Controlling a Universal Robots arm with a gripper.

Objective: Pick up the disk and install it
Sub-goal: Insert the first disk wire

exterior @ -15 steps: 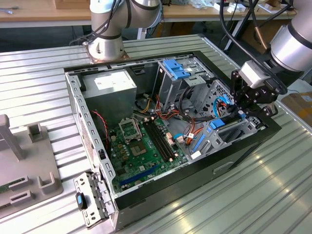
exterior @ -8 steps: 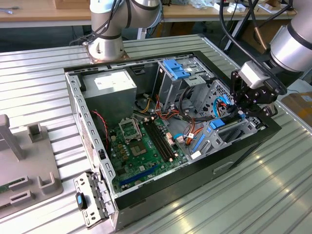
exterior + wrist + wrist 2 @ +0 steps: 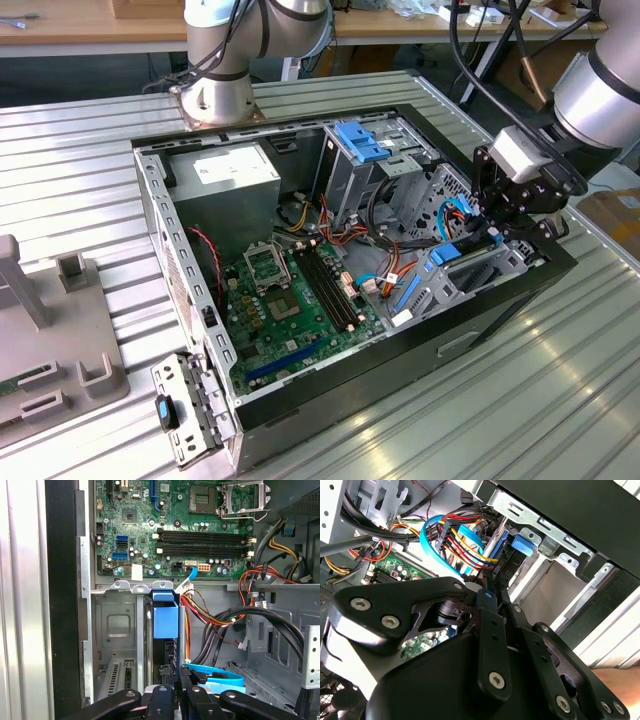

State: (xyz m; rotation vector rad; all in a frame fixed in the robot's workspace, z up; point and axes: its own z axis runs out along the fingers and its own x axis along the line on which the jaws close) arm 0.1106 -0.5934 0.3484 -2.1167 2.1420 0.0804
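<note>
The flat silver-grey metal disk in its bright blue plastic carrier rail point(image 3: 165, 622) stands on edge, slotted down into the grey metal drive bay, and in the first wrist view we meet it edge-on: a blue tab up top, a thin dark-and-silver body running below it between the bay's walls. In the exterior view the disk point(image 3: 446, 253) shows as a small patch of blue sunk in the bay near the case's wall on the exterior view's right. In the second wrist view its blue tab point(image 3: 522, 544) peeks out beside the bundled cables.
</note>
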